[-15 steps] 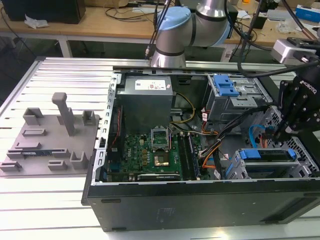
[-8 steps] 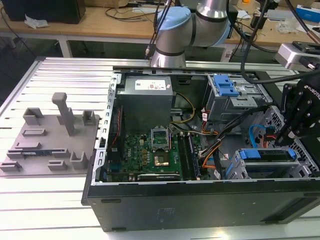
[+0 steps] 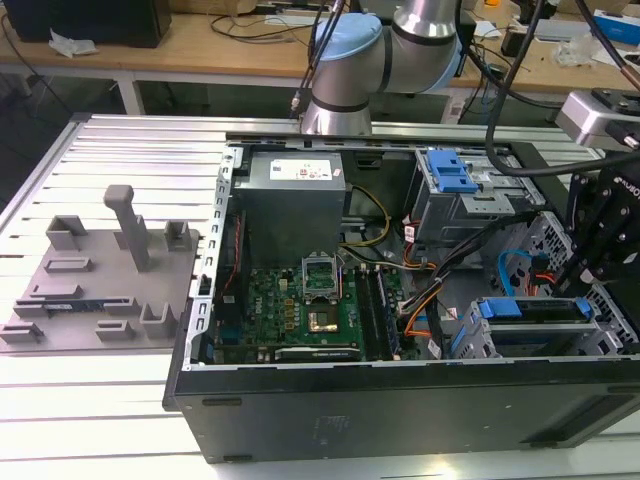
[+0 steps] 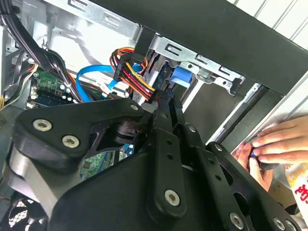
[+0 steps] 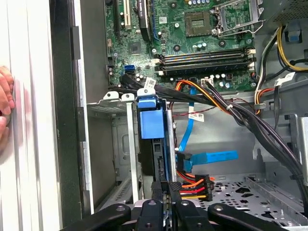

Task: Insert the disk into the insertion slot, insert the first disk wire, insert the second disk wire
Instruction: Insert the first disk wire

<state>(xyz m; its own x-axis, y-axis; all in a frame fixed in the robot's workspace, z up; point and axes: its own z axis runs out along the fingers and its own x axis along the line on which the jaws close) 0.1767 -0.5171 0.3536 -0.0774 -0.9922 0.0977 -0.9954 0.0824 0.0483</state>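
The arm (image 3: 345, 70) reaches down over the disk (image 5: 153, 122).

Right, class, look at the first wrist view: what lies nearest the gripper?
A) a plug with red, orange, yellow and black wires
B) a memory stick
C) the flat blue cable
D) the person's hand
A: the plug with red, orange, yellow and black wires sits right at the gripper, while the flat blue cable lies further off.

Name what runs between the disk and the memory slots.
Black and orange wires cross between the disk and the memory slots, in the first wrist view.
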